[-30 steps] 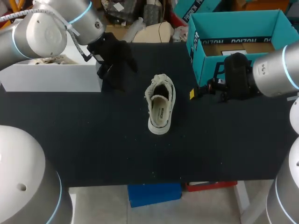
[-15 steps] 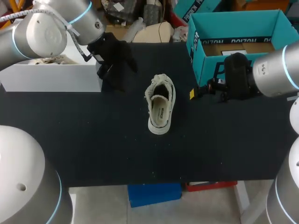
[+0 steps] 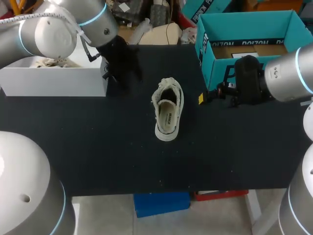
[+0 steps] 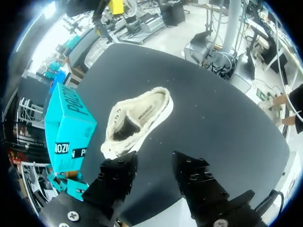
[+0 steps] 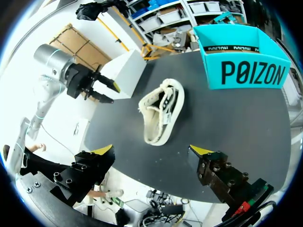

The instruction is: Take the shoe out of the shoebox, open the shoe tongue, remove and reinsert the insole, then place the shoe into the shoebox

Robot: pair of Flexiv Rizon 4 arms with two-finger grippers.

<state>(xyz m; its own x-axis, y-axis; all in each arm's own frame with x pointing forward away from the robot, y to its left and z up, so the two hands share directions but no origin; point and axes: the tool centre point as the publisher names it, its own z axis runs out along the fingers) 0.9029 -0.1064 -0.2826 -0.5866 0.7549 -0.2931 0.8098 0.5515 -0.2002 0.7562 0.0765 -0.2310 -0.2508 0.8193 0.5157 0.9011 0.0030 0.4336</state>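
**Cream low-top fabric shoe (image 3: 167,110) out of box, insole work not yet begun**

Standing sole-down on black bench (image 3: 98,147), near open teal cardboard shoebox (image 3: 217,71). Left pincer (image 4: 154,158) on shoe's side away from shoebox, fingers apart, empty; right pincer (image 5: 152,149) on shoe's shoebox side, wide apart, empty. Probably done: removal only. Left: tongue, insole, return.

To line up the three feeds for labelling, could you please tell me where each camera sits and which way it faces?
Head view: above and behind, looking down on the table; left arm and right arm enter from its sides.
Left wrist view: on the left wrist, facing the shoe and shoebox past the open left gripper.
Right wrist view: on the right wrist, facing the shoe and white box past the open right gripper.
Shared: all views show shoe and shoebox.
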